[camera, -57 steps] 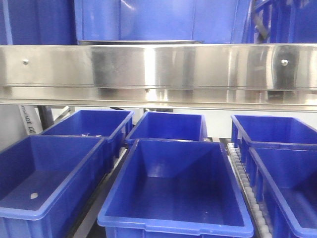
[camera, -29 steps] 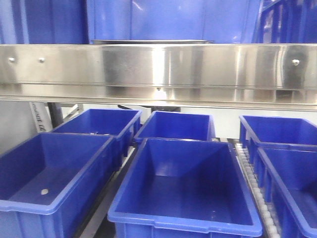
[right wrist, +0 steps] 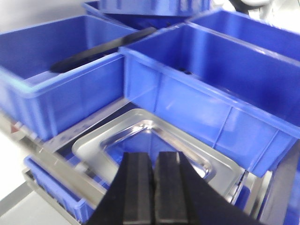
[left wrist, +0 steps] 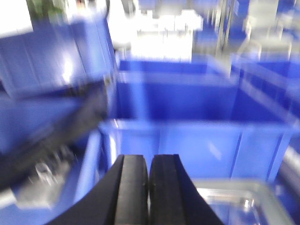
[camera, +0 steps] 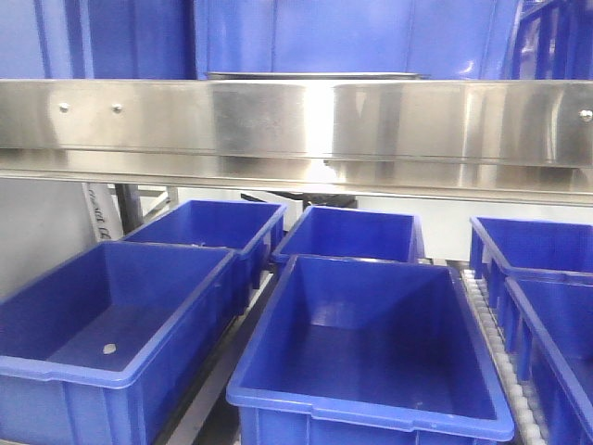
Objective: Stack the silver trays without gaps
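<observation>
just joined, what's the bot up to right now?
Nothing is held at the moment. The right gripper has its jaws closed and empty, poised over a silver tray that sits between blue bins. The left gripper is closed too; its view is blurred, with what looks like a tray edge at lower right. From the front, a steel shelf beam spans above rows of open bins. No stacking is visible yet.

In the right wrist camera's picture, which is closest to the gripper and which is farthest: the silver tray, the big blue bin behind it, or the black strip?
1. Silver tray, just past the right gripper.
2. Blue bin, behind the tray, right.
3. Black strip, farthest, upper left, between bins.
</observation>
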